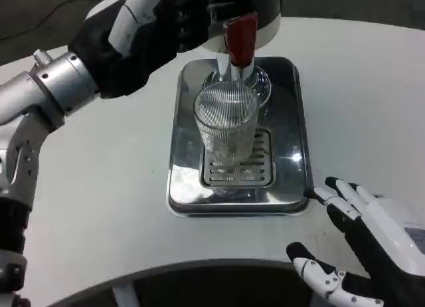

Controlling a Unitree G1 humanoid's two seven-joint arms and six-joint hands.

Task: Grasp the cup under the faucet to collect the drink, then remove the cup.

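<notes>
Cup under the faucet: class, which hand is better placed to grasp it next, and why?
Probably the right hand: open, beside the tray, facing the cup. The left hand is up by the dispenser.

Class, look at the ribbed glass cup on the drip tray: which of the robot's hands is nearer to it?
Left. The left hand is up by the dispenser, just above-left of the cup. The right hand is held open above the table, beyond the tray's lower-right corner.

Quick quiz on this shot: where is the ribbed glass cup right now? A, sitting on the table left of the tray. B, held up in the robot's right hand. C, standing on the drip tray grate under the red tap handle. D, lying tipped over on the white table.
C: the cup stands upright on the grate of the metal drip tray, below the red tap handle; the right hand is held apart above the table, holding nothing.
</notes>
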